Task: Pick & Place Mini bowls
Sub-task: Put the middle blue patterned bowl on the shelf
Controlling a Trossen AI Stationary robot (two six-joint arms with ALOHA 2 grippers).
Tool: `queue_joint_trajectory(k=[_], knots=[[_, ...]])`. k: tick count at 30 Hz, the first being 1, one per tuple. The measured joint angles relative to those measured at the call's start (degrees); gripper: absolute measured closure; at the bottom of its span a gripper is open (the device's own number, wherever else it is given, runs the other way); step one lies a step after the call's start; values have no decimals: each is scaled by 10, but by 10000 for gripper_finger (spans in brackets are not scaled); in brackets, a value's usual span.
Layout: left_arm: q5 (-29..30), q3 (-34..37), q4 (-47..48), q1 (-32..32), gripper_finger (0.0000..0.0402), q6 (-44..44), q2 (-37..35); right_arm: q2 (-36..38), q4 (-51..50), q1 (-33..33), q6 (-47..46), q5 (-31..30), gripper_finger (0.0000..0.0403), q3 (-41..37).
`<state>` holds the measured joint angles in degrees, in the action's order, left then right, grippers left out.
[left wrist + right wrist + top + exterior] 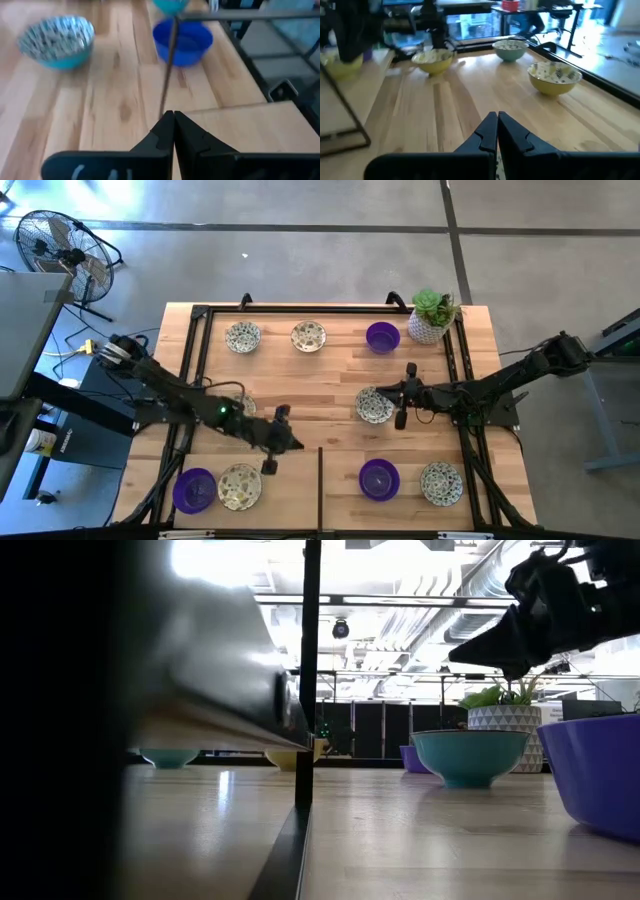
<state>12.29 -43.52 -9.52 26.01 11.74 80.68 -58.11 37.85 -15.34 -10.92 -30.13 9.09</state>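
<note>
Both pincers pressed together on nothing — left pincer point(270, 467) well above desk point(330, 370) near front bowls, right pincer point(401, 420) beside patterned bowl point(374, 405). Mini bowls point(380, 479) scattered front and back — no gathering spot evident, most work likely left.

Two dark jointed arms (one shows a green light).
</note>
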Motion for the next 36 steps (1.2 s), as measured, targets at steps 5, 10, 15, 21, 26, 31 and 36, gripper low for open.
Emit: queue_joint_trajectory(k=[5,10,15,21,26,31,36], knots=[[-2,95,-173,-55,400,-45,-20,0,-90,0,-58,-8,402,44],[-84,182,-332,-139,400,-48,-19,0,-331,0,-94,-4,400,151],[-176,215,-379,-219,400,-40,-19,0,-496,-13,-122,80,380,239],[-231,216,-380,-272,399,-54,-19,-39,-609,-43,-161,104,313,275],[-261,216,-379,-296,399,-59,-19,-134,-636,-54,-134,135,269,318],[-270,216,-372,-297,399,-57,-19,-229,-735,-61,-83,136,245,380],[-269,216,-369,-298,399,-49,-19,-291,-772,-60,-55,129,245,409]])
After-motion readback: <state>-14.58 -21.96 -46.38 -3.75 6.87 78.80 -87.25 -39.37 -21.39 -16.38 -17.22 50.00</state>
